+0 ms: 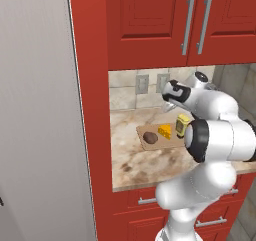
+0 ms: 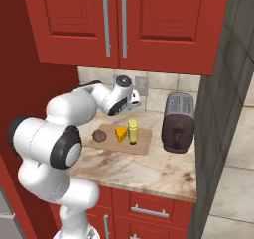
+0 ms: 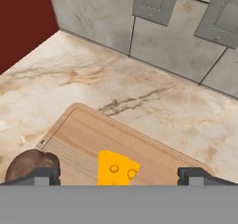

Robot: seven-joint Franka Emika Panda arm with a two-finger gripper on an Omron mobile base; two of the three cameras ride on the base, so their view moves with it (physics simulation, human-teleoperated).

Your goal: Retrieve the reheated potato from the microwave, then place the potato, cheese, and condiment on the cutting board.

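Nearest stands the arm (image 1: 210, 145), its big white elbow rising in front of the red drawers (image 2: 149, 210) below the counter (image 2: 149, 166). The marble top is bare at its front edge, with brown veining.

Further back on it lies the board (image 2: 141, 145), flat, its long side running along the counter. Three things sit on it in a row. The potato (image 2: 99, 136) is at the end toward the red side panel (image 1: 92, 135), lying on the wood. The cheese (image 2: 121, 133) is in the middle, just beside the potato but apart from it. The bottle (image 2: 132, 132) stands upright at the other side of the cheese, close to it. From the left base camera the bottle (image 1: 182, 125) is partly hidden behind the arm's elbow, with the cheese (image 1: 164, 131) and potato (image 1: 150, 137) clear on the board (image 1: 170, 143).

Past the bottle's end of the board, well apart from it, a dark toaster (image 2: 177, 121) stands against the wall corner.

Above the back of the board hangs the gripper (image 3: 119, 174), spread wide and holding nothing; both tips are far apart, with the cheese (image 3: 116, 167) between them and the potato (image 3: 29, 165) by one tip. It points down toward the board (image 3: 83, 139).

Behind is the tiled wall with two outlets (image 3: 155, 2), and red cupboards (image 2: 124, 20) overhead.
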